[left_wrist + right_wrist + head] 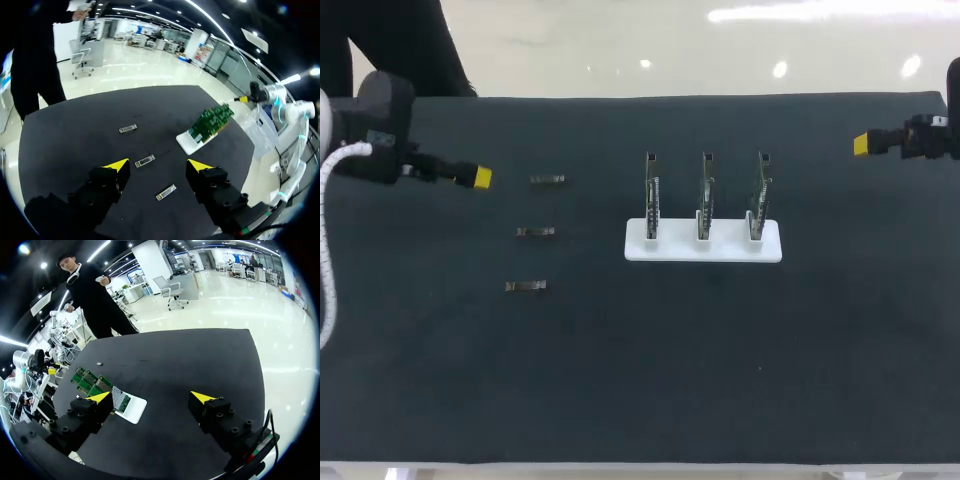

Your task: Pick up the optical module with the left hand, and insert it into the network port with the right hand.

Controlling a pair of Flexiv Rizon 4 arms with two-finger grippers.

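Nothing was done yet. The left fingers (116, 164) and right fingers (202, 398) stood wide open, empty. The modules (535, 231) lay untouched on the counter (640, 380), at nine o'clock from the port boards (706, 200).

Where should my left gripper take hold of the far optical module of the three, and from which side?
Across its two long sides at mid-length, from straight above. The far optical module lies flat and low on the table, a slim bar, so the open left gripper probably has to come down over it.
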